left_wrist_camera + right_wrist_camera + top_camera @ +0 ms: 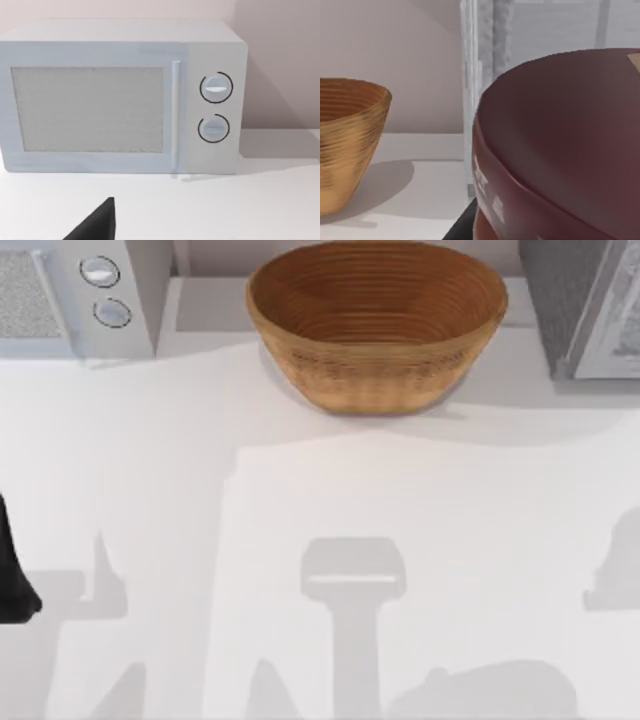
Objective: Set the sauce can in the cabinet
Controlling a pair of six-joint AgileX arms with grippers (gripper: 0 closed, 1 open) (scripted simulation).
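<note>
The sauce can [560, 150] looms very close in the right wrist view, showing its dark maroon top and upper band. My right gripper is shut on it, and one of its dark fingers [461, 226] shows beside the can's base. Right behind the can stands the white cabinet [485, 75], which sits at the table's back right corner [590, 310]. My left gripper [15, 575] is parked at the table's left edge, and a dark part of it [95, 225] points toward the microwave.
A big woven wicker bowl [375, 325] stands at the back middle of the table, to the left of the cabinet [345, 140]. A white microwave [70, 290] with two dials [216, 107] fills the back left corner.
</note>
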